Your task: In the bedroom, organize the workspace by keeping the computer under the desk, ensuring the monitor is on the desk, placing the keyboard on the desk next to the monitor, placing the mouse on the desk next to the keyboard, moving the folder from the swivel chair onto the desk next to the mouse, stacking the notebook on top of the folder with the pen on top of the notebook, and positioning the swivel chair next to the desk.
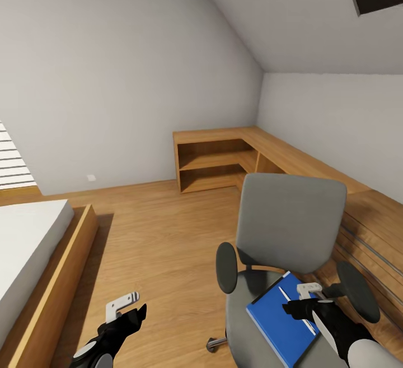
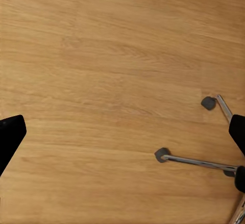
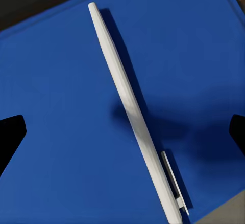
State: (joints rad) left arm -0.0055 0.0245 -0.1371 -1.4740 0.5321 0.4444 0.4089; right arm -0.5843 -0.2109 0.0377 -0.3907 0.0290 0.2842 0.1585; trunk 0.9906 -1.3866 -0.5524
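Pen (image 3: 133,112), slim and white, lay flat on the blue folder (image 3: 61,106), itself flat on the seat of the grey swivel chair (image 1: 288,219). Right gripper (image 1: 309,295) hovered directly above the pen, fingers spread, grasping nothing. Left gripper (image 1: 124,303) hung over bare wood floor (image 2: 102,70) beside the chair's chrome base (image 2: 196,161), fingers likewise parted and empty. Beyond, a wooden corner shelf (image 1: 215,163) along the wall.

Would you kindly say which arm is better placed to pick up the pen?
Right: its tool hovers open directly over the pen lying on the folder; the left tool hangs above bare floor.
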